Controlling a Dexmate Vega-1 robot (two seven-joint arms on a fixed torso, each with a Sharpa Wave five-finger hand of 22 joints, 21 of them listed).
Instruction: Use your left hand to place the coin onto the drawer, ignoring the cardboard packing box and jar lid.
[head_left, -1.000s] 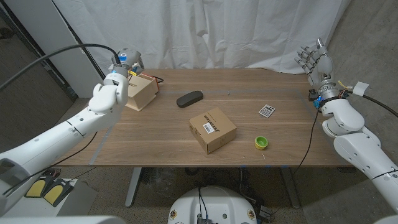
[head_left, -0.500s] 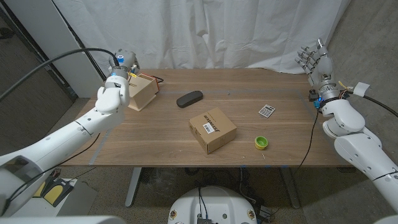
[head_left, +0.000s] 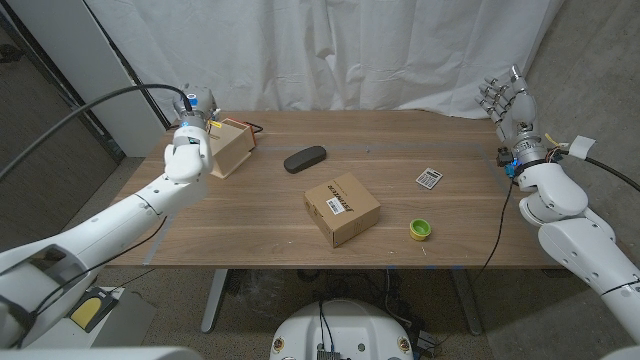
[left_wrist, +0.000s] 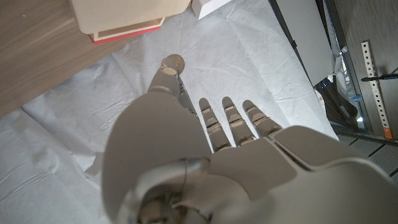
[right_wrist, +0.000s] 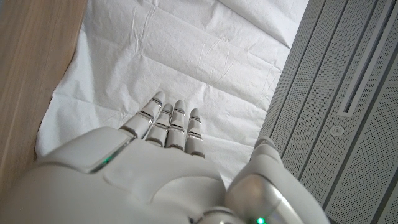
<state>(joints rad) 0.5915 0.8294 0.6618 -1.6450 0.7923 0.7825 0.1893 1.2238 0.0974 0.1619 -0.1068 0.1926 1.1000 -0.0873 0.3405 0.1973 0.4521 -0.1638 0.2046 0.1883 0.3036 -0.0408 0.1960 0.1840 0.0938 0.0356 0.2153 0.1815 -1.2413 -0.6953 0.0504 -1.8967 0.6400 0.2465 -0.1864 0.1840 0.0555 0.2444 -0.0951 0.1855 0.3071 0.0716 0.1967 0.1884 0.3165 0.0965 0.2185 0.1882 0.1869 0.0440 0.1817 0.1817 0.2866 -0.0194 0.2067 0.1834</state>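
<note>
The left hand (head_left: 192, 128) is raised at the tabletop's (head_left: 250, 210) ten o'clock corner, touching or just over the small wooden drawer (head_left: 229, 146); its thumb and forefinger are still closed, pinching the coin. The right hand (head_left: 508, 97) is upright beyond the two o'clock edge, fingers spread on nothing. The cardboard packing box (head_left: 342, 208) sits mid-table, the green jar lid (head_left: 420, 229) at its four o'clock.

one drawer (head_left: 229, 147), one cardboard box (head_left: 342, 208), one jar lid (head_left: 420, 229), one calculator (head_left: 429, 178), one dark case (head_left: 305, 158).

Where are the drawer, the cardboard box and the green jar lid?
drawer (head_left: 228, 148), head view, on its front side.
cardboard box (head_left: 342, 208), head view, on its top face.
jar lid (head_left: 420, 229), head view, on its green rim.
</note>
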